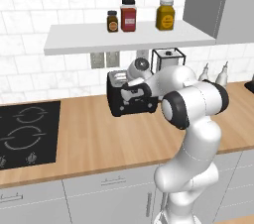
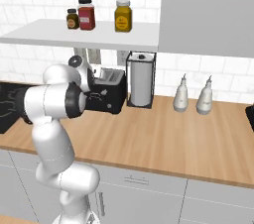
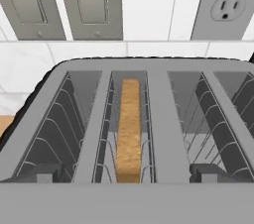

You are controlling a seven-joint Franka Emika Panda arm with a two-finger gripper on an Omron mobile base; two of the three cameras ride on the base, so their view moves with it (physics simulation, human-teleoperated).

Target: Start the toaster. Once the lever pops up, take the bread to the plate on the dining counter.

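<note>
Hovering at toaster's front, claw spread wide, empty; bread (image 3: 129, 129) upright in slot.

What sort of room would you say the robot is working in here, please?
A kitchen, rendered: a wood counter with an inset black hob, a toaster holding a bread slice, and a paper-towel holder against a white tiled wall.
</note>
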